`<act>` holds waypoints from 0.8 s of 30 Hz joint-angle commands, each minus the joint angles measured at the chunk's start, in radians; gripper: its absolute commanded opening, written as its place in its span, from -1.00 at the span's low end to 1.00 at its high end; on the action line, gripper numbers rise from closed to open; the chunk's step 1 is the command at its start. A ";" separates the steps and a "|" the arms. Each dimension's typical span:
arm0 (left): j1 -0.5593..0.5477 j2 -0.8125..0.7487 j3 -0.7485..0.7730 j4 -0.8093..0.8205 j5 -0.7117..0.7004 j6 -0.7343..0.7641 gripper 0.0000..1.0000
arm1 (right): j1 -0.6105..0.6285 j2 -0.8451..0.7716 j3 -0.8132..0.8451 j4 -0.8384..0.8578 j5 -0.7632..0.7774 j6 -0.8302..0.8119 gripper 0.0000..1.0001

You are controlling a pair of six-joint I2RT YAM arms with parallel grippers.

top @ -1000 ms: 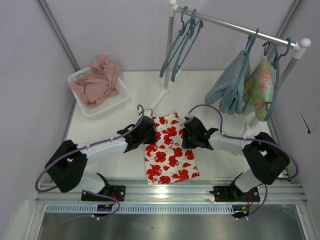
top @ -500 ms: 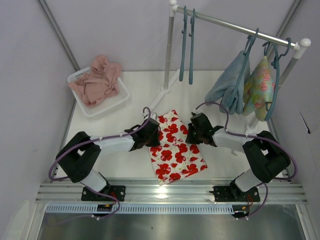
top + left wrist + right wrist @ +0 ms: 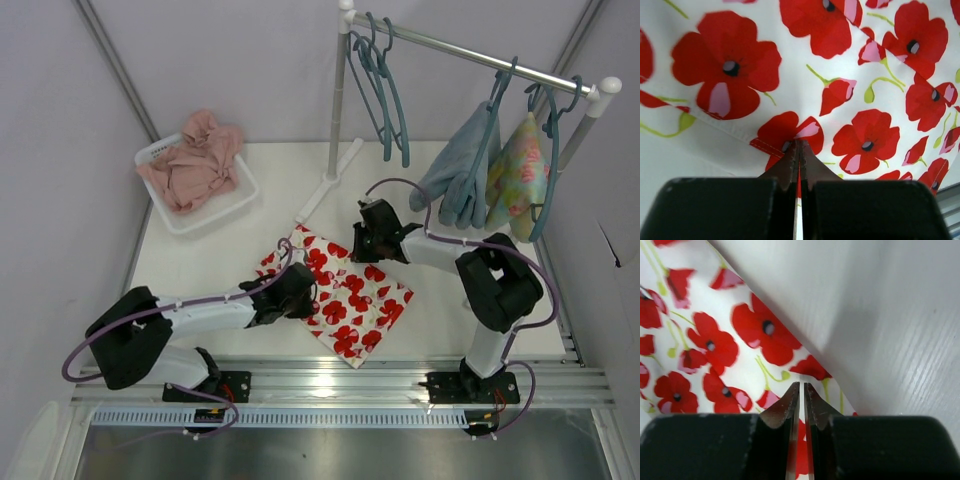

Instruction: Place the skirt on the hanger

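Note:
The skirt (image 3: 350,300), white with red flowers, lies flat and turned diagonally on the table. My left gripper (image 3: 300,293) is shut on its near-left edge; in the left wrist view the fingertips pinch the hem (image 3: 799,146) of the skirt (image 3: 875,85). My right gripper (image 3: 366,240) is shut on its far edge; in the right wrist view the tips close over the skirt (image 3: 715,350) beside the bare table (image 3: 890,315). Two teal hangers (image 3: 388,85) hang empty at the left end of the rail, behind both grippers.
A white basket (image 3: 240,200) with dusty-pink cloth (image 3: 195,165) sits at the back left. The rack pole (image 3: 337,110) and its foot (image 3: 325,188) stand behind the skirt. A blue garment (image 3: 458,165) and a pale green flowered garment (image 3: 520,175) hang at the right.
The right gripper moved back and left, the left gripper moved nearer, and the skirt turned counterclockwise between them. The empty hangers keep swinging on the rail.

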 commanded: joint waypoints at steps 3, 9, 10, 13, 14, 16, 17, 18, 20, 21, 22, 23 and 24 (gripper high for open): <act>0.019 -0.077 0.136 -0.088 -0.150 0.104 -1.00 | 0.053 -0.147 0.083 -0.110 0.006 -0.030 -0.71; 0.181 -0.108 0.224 -0.043 -0.101 0.248 -1.00 | 0.123 -0.350 -0.048 -0.173 0.086 0.058 -0.69; 0.206 -0.103 0.228 -0.037 -0.087 0.261 -1.00 | 0.142 -0.396 -0.079 -0.181 0.121 0.113 -0.76; 0.298 -0.071 0.236 -0.017 -0.060 0.297 -1.00 | 0.178 -0.465 -0.213 -0.175 0.172 0.231 -0.91; 0.309 -0.051 0.236 -0.011 -0.052 0.304 -1.00 | 0.185 -0.479 -0.243 -0.173 0.183 0.262 -0.94; 0.335 -0.029 0.225 0.013 -0.014 0.313 -1.00 | 0.195 -0.511 -0.334 -0.155 0.201 0.338 -0.97; 0.341 -0.005 0.222 0.026 0.006 0.311 -1.00 | 0.196 -0.517 -0.360 -0.146 0.201 0.355 -0.99; 0.346 0.009 0.209 0.038 0.023 0.307 -1.00 | 0.198 -0.522 -0.380 -0.127 0.203 0.371 -1.00; 0.346 0.038 0.201 0.066 0.057 0.302 -1.00 | 0.198 -0.517 -0.420 -0.113 0.209 0.392 -1.00; 0.346 0.061 0.183 0.075 0.065 0.291 -1.00 | 0.198 -0.511 -0.425 -0.107 0.218 0.394 -1.00; 0.346 0.070 0.175 0.093 0.071 0.288 -1.00 | 0.198 -0.502 -0.426 -0.106 0.224 0.392 -1.00; 0.346 0.078 0.167 0.104 0.071 0.278 -1.00 | 0.199 -0.493 -0.420 -0.104 0.235 0.391 -1.00; 0.346 0.086 0.137 0.110 0.072 0.271 -1.00 | 0.198 -0.470 -0.417 -0.103 0.239 0.383 -1.00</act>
